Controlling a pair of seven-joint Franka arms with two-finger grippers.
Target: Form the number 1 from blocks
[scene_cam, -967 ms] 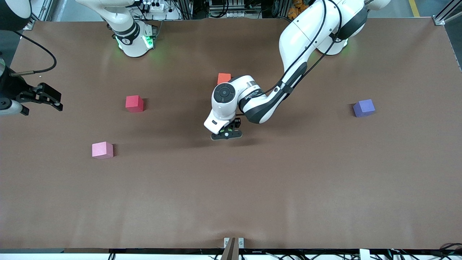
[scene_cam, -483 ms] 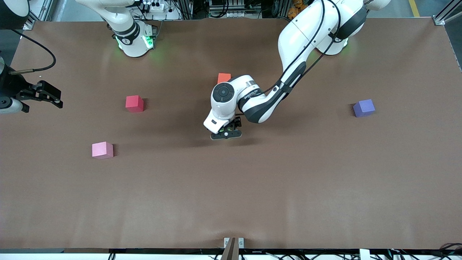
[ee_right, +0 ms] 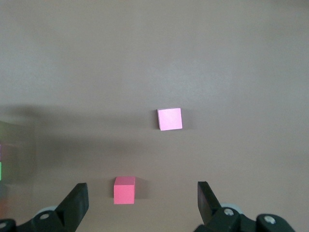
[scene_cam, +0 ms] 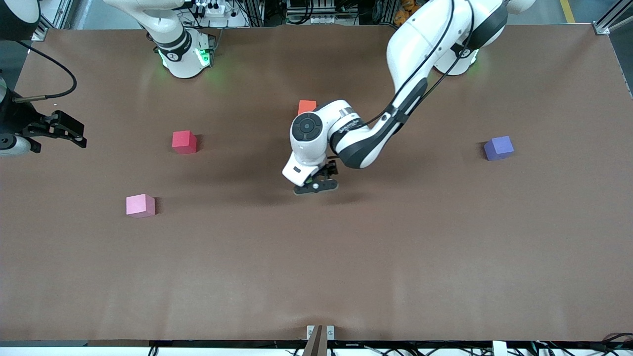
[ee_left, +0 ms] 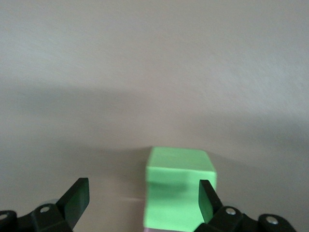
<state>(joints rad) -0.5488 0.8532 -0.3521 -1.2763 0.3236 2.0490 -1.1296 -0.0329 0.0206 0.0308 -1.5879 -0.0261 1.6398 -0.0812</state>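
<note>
My left gripper (scene_cam: 315, 187) hangs low over the middle of the table. In the left wrist view it (ee_left: 142, 193) stands open, and a green block (ee_left: 179, 191) rests on the table between its fingers, close against one finger (ee_left: 206, 195). The orange block (scene_cam: 307, 106) lies farther from the camera, partly covered by the left arm. The pink block (scene_cam: 140, 205) sits toward the right arm's end and also shows in the right wrist view as the pink block (ee_right: 170, 119). The light blue block and the second green block are hidden. My right gripper (scene_cam: 78, 137) waits open above that end's table edge.
A red cube (scene_cam: 184, 142) lies between the pink block and the right arm's base; the right wrist view shows this red cube (ee_right: 124, 190) below its open fingers. A purple cube (scene_cam: 498, 148) sits toward the left arm's end. The brown table (scene_cam: 395, 257) is bare nearer the camera.
My left hand has shifted slightly nearer the camera and toward the left arm's end, and its elbow has swung a little. The right arm and the loose cubes have not moved.
</note>
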